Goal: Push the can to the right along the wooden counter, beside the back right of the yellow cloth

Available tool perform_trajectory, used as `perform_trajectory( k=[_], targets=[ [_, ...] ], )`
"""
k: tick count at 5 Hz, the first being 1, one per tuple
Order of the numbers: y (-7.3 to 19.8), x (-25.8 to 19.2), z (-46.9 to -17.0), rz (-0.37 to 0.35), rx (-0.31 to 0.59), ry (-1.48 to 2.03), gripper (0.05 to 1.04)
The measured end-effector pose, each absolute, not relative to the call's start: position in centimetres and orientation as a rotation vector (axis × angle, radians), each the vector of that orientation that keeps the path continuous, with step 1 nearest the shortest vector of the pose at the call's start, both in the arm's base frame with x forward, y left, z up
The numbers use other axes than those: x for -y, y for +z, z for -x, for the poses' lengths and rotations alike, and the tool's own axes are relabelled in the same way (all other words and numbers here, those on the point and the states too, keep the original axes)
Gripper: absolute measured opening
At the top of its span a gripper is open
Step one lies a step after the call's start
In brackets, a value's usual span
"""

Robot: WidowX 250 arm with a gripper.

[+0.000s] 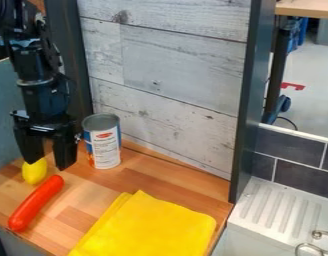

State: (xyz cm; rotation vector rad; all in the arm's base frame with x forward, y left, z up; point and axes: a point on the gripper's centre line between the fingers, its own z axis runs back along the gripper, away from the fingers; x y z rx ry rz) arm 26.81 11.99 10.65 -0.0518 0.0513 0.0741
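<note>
Pincer (pixel 49 165) low at upper left of the surface (pixel 173 172), fingers apart, tips pointing down. Its picture-left finger sits over the lemon (pixel 34 172) and hides the top of it; you can't tell whether they touch. Can (pixel 105 145) upright just beside the picture-right finger, close to the plank wall (pixel 170 65); contact with the pincer unclear.

Edges: the sausage (pixel 36 202) lies slantwise, upper end near the pincer, lower end close to the surface's front-left edge. Folded cloth (pixel 150 225) lies flat near the right edge, where the surface drops to the sink (pixel 270 212). You have a strip of bare wood between sausage and cloth, and another from the can along the plank wall toward the dark post (pixel 250 100).

Hidden or cut: cloth runs out at the bottom of the view; arm (pixel 43 90) enters from upper left, its upper part dark and hard to read. Curved metal pieces (pixel 307 247) at lower right are cut off, so you can't tell what they belong to.

Count on the surface: one lemon, one sausage, one can, one cloth.
</note>
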Motion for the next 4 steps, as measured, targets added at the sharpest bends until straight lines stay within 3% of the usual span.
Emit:
perform_trajectory(
  k=[1,4],
  targets=[
    [9.8,-11.9,-26.7,0.063,-0.082,0.072,1.001],
    [12.9,-14.7,-29.9,0.034,-0.014,0.015,1.001]
  ],
)
